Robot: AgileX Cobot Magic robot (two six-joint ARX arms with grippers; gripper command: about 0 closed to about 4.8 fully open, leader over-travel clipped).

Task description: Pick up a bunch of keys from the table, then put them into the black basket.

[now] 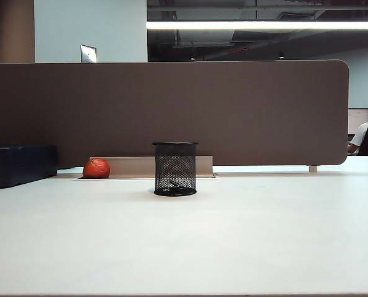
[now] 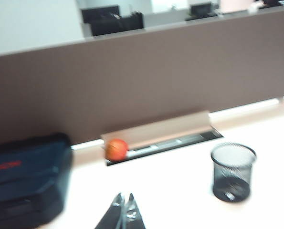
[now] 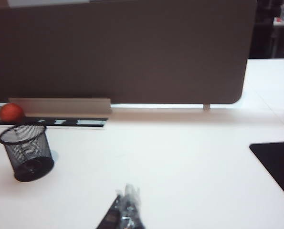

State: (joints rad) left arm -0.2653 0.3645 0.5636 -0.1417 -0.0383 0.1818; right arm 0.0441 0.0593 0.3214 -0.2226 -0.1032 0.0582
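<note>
We count one black basket (image 1: 175, 168) upright on the desk (image 1: 184, 241), one bunch of keys (image 1: 174, 185) inside it, one orange ball (image 1: 96, 168) behind, left tool (image 2: 124, 210) and right tool (image 3: 125, 207) both closed, empty, above the desk.

Right gripper (image 3: 126, 210) hangs over the off-white table (image 3: 180, 167) with jaws pressed together, well apart from the upright black basket (image 3: 27, 151), an orange-red ball (image 3: 11, 112) beyond it by the brown partition (image 3: 122, 52), a black mat (image 3: 278, 164) at the table's right side.
</note>
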